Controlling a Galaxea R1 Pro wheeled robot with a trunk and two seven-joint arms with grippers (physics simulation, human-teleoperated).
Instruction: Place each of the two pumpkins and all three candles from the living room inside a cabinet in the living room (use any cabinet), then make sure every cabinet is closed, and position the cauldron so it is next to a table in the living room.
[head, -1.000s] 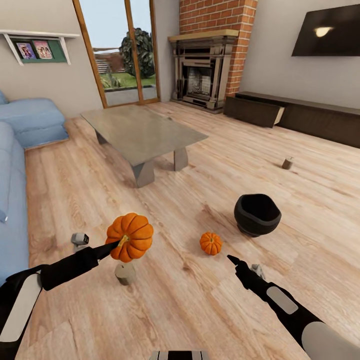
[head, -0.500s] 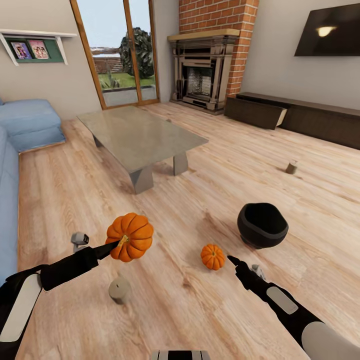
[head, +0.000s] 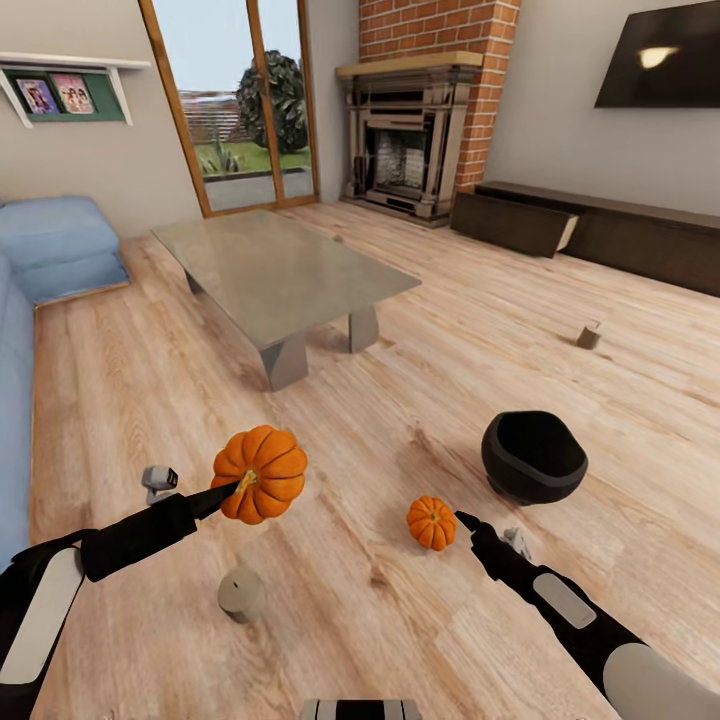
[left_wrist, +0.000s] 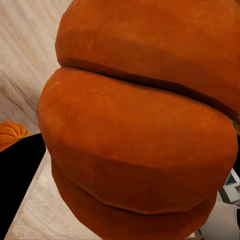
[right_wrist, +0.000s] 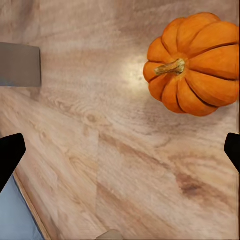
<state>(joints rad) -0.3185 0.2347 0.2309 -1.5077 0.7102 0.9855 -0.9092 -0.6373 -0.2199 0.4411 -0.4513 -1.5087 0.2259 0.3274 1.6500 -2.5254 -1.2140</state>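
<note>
Head view: my left fingers (head: 236, 486) grip the bigger ribbed orange pumpkin (head: 260, 473) at lower left, lifted above the light plank floor (head: 400, 380). My right fingers (head: 462, 519), lower right, whether spread I cannot tell here, sit just beside the small orange pumpkin (head: 431, 522); the matte black cauldron (head: 533, 456) stands beyond.

Left wrist view: the bigger pumpkin (left_wrist: 145, 125) looms close.

Right wrist view: my right fingers (right_wrist: 10, 155) are spread wide, the small pumpkin (right_wrist: 195, 62) at upper right.

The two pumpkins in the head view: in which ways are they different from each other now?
Size: the bigger pumpkin is clearly larger than the small pumpkin.
Place: the bigger pumpkin is held at the tip of the left gripper, off the wood floor; the small pumpkin lies on the floor, just ahead of the open right gripper, ungrasped.
Shared: both are orange and ribbed, with short stems.
</note>
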